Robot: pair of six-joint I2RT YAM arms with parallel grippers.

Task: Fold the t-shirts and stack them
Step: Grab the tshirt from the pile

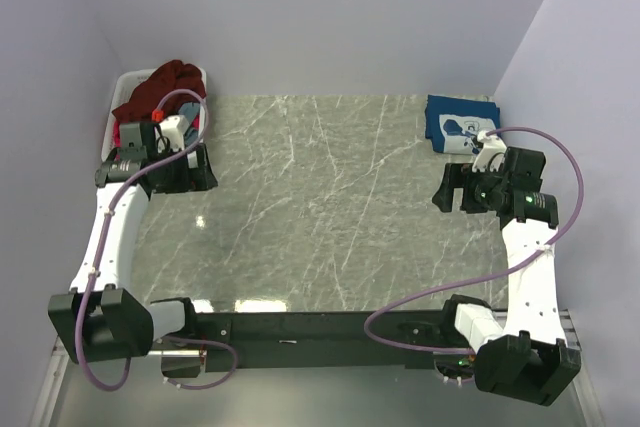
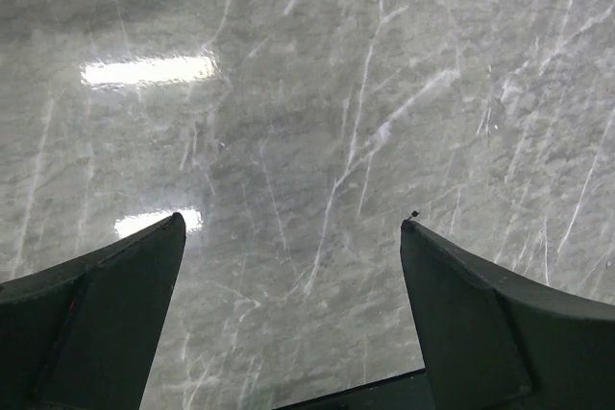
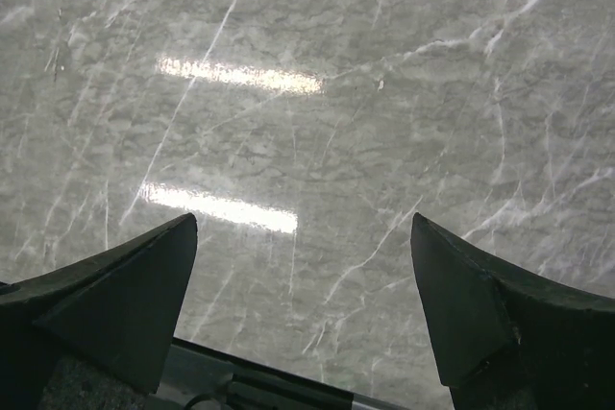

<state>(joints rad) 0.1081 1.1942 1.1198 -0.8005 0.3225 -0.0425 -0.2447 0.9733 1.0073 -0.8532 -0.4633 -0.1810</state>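
Observation:
A crumpled dark-red t-shirt [image 1: 165, 87] lies heaped in the white basket [image 1: 125, 81] at the far left corner. A folded navy t-shirt with a white print [image 1: 457, 123] lies flat at the far right of the table. My left gripper [image 1: 183, 172] is open and empty, just in front of the basket. My right gripper [image 1: 452, 190] is open and empty, just in front of the navy shirt. Both wrist views show only bare marble between the left fingers [image 2: 106, 314] and between the right fingers [image 3: 115, 300]. A grey-blue and a pink shirt show from under the dark-red one.
The grey marble tabletop [image 1: 320, 207] spreads between the arms. White walls close the back and both sides. The black base rail [image 1: 320, 327] runs along the near edge. Purple cables loop over each arm.

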